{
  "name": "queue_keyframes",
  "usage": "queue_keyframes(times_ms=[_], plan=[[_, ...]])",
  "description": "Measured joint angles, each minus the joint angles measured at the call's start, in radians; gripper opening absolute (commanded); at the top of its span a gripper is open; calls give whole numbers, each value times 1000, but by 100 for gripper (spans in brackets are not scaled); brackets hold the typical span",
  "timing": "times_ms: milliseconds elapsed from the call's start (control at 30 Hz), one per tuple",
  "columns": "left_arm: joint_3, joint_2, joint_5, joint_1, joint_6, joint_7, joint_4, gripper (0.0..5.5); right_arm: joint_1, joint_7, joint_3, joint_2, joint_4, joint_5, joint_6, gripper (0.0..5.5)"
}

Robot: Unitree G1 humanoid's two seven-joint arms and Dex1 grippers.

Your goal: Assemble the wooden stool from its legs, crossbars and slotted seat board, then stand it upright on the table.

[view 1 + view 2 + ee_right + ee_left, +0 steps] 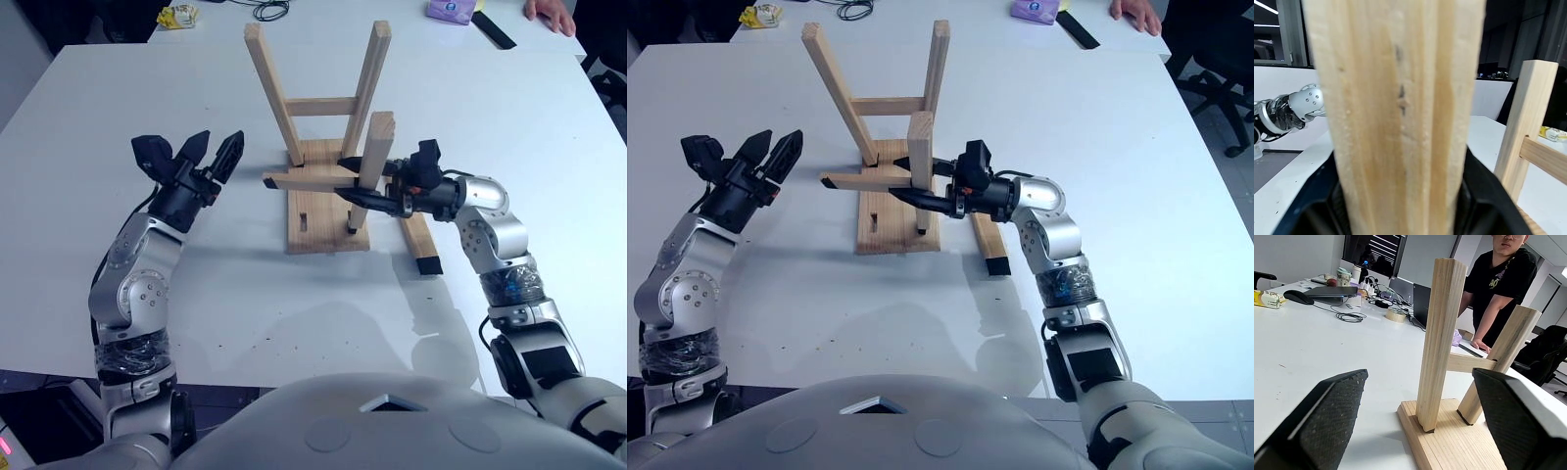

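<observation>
Right gripper: fingers pressed against opposite faces of an upright leg, pinching it at mid-height above the middle of the table. The foot of this held leg meets the slotted seat board at the board's near right corner; whether it sits inside a slot cannot be told. A short crossbar juts from the held leg toward the table's left edge and ends, dark-tipped, just past the board's left side.

Left gripper: fingers spread apart, holding nothing, raised above the table to the left of the board and apart from it.

A loose wooden bar with a dark near end lies flat on the table just beside the board's right edge, below the right gripper.

The seat board lies flat at the table's centre, one open slot visible in its near half. On its far half stand two further legs, the left one and the right one, joined by a horizontal far crossbar.

At the table's far edge rest a yellow packet, a purple packet and a black bar.
</observation>
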Motion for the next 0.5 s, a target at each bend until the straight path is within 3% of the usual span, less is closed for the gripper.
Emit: queue_keyframes(times_ms=[500], plan=[[2, -21, 0, 30, 0, 4, -11, 396, -68, 29, 12, 0, 122, -42, -128, 201]])
